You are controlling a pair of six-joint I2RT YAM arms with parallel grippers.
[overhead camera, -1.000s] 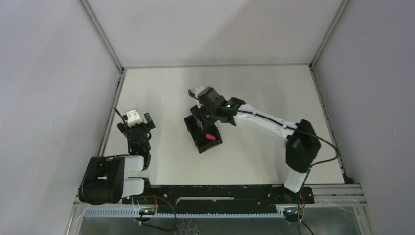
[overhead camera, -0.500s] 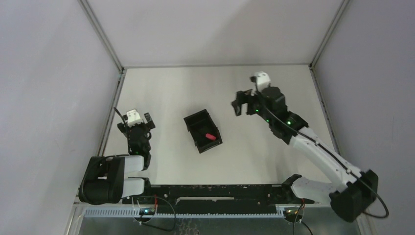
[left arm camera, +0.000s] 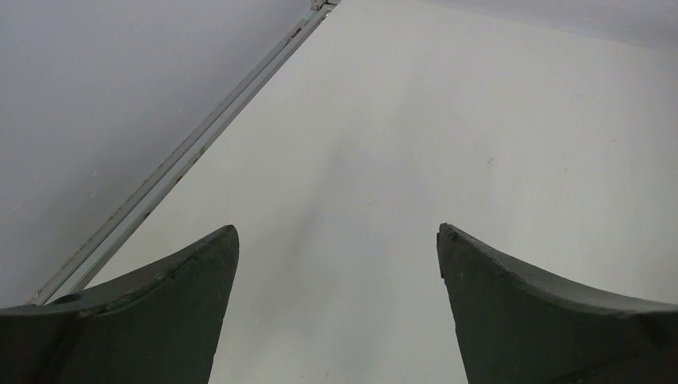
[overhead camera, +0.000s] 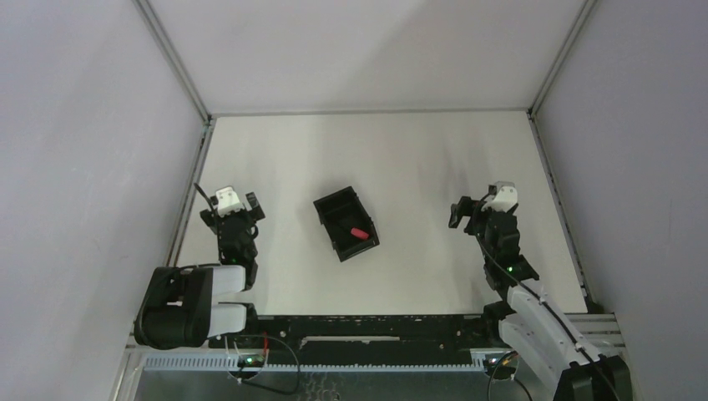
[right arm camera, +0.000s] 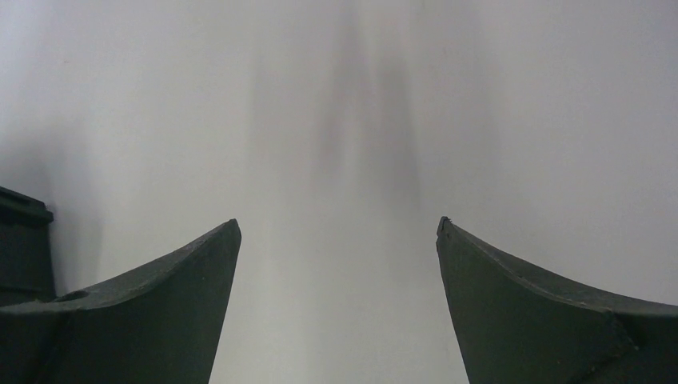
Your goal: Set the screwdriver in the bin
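Observation:
The small black bin (overhead camera: pixel 334 205) lies at an angle in the middle of the white table. The red-handled screwdriver (overhead camera: pixel 358 232) rests inside it, near its front right corner. My right gripper (overhead camera: pixel 467 210) is folded back at the right, well away from the bin, open and empty; in the right wrist view its fingers (right arm camera: pixel 160 304) spread wide over bare table, with the bin's edge (right arm camera: pixel 20 240) at the far left. My left gripper (overhead camera: pixel 238 210) sits at the left of the bin, also open and empty, its fingers (left arm camera: pixel 152 312) wide apart in the left wrist view.
Grey walls enclose the table on the left, right and back, with a metal rail (overhead camera: pixel 188 192) along the left edge and another (overhead camera: pixel 555 192) on the right. A black mounting bar (overhead camera: pixel 367 322) runs along the near edge.
The right arm has left the bin, swung right and folded back toward its base, its jaws now wide. The screwdriver stays in the bin. The left arm has not moved.

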